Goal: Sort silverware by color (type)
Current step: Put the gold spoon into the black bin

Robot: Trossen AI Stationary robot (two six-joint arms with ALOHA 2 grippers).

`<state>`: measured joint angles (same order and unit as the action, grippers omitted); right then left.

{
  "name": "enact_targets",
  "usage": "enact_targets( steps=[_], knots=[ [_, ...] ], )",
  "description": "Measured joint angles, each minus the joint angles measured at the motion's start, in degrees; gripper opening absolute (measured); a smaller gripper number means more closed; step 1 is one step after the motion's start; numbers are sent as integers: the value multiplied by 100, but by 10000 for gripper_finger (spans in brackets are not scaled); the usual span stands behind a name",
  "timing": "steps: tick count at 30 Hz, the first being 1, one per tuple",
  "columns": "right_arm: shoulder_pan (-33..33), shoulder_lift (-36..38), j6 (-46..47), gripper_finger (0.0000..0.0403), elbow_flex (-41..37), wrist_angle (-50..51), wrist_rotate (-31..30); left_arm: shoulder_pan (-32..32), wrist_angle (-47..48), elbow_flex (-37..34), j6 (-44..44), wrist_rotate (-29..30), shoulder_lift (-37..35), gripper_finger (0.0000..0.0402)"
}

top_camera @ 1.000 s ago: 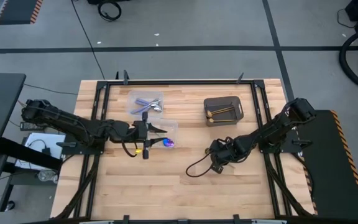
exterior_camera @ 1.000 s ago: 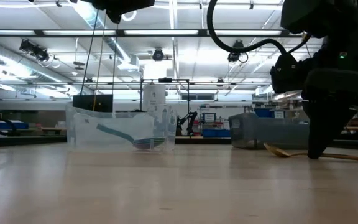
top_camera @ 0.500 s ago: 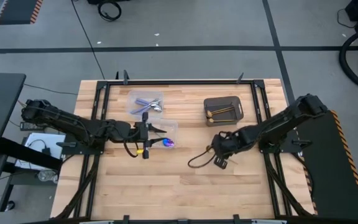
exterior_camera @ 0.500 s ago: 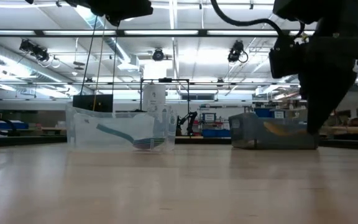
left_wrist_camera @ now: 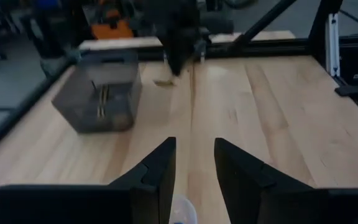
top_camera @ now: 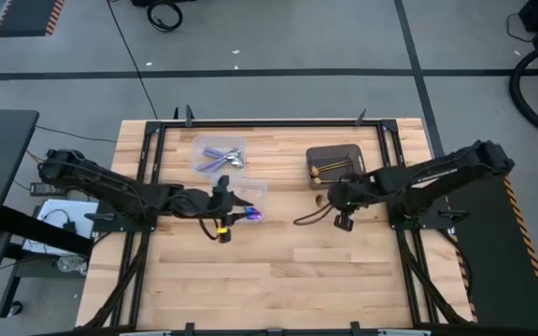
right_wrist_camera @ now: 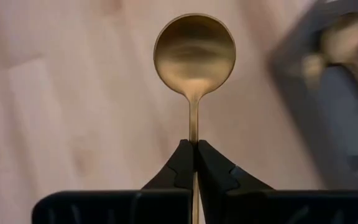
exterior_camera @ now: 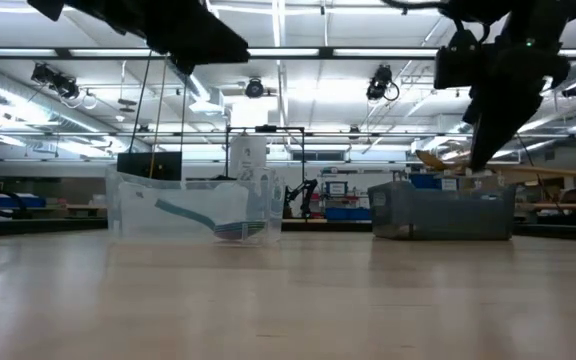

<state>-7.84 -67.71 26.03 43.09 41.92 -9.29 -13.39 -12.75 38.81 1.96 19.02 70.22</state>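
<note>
Above a wooden table, the right gripper pinches the slim handle of a single gold spoon, its two fingers closed tight on the stem with the round bowl pointing away from the wrist; in the high view that gripper sits just in front of the dark grey bin, and in the low view the spoon is carried in the air above the bin's rim, clear of the tabletop. The bin already holds gold utensils, at least two, though their exact number cannot be told. Across the table, the left gripper hangs over the nearer of two clear plastic tubs, its two dark fingers parted with a narrow gap and nothing between them. That tub contains one teal-handled utensil with an iridescent purple head, lying on a slant. The second clear tub, farther back on the table, holds a small cluster of lavender-handled utensils with silver heads, too closely piled to count.
</note>
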Motion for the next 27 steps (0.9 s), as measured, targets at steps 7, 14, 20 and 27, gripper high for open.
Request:
enact_targets(
  steps=[7,14,20,27],
  knots=[
    [633,97,-1141,10,0,205,-311,-55,75,0,701,-28,363,118],
    [1262,97,-1797,10,300,393,-355,-206,72,0,1148,-28,452,118],
    [1571,99,-2932,11,514,261,-891,-301,68,0,1278,-29,452,118],
    [2142,-124,-3236,12,514,63,-880,-428,97,0,1428,-23,449,118]
  ],
)
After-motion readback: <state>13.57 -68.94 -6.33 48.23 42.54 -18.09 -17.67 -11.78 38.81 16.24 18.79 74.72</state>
